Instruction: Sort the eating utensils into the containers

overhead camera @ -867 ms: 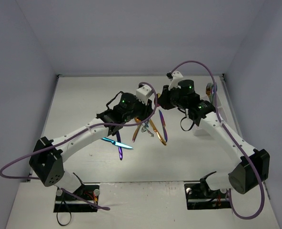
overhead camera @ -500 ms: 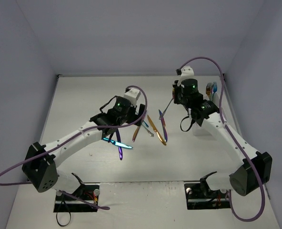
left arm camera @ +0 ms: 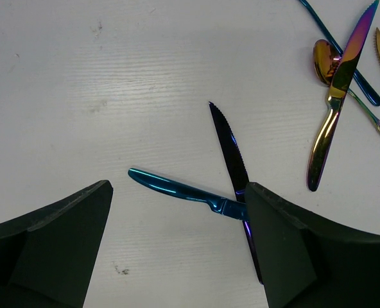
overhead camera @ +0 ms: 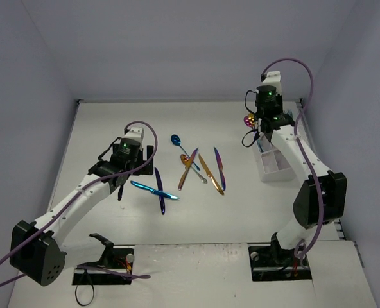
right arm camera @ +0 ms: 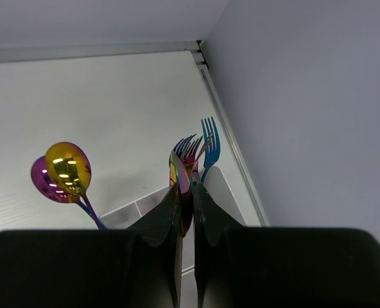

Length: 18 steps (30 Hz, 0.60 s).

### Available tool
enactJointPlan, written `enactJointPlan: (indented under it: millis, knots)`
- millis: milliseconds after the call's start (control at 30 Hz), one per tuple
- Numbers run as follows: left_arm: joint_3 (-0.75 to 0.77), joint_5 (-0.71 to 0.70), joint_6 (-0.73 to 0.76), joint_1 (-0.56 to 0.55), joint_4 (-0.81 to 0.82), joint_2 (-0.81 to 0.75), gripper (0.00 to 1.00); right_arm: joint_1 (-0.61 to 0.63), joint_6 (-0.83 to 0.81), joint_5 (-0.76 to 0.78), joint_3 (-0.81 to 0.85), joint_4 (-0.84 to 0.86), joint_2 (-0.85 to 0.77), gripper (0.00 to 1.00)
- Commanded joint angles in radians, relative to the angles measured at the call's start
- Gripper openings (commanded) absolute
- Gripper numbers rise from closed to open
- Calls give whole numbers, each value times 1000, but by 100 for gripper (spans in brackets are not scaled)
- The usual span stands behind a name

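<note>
Below, the left tool (left arm camera: 178, 215) hangs wide open over a teal knife (left arm camera: 177, 189) and a dark purple knife (left arm camera: 230, 149), both serrated, crossed on the faintly grained white tabletop (left arm camera: 145, 70). More glossy utensils (overhead camera: 203, 168) lie just beyond. The right tool (right arm camera: 185, 192) is pinched narrow on a rainbow utensil (right arm camera: 178, 172) at the boxy white caddy (overhead camera: 275, 172), where forks (right arm camera: 208, 136) and spoons (right arm camera: 67, 167) stand upright.

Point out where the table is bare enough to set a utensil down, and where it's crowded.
Bare: the table's far-left area beyond the left arm, up to the blue spoon; the near strip in front of the crossed knives. Crowded: the centre pile, and the caddy, where the right gripper holds a rainbow utensil.
</note>
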Motion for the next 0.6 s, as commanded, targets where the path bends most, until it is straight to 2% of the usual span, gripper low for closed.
enactJointPlan:
  millis: [0,333,567]
  knots:
    - [6,5,6,12,11,-27,82,3,-104,86,30,101,48,0]
    - [11,34,3,29,32,1,82,14,-161,93,-52,125,138,2]
    - [8,61,-1,31,35,10,82,40,-122,6,-56,124,153,22]
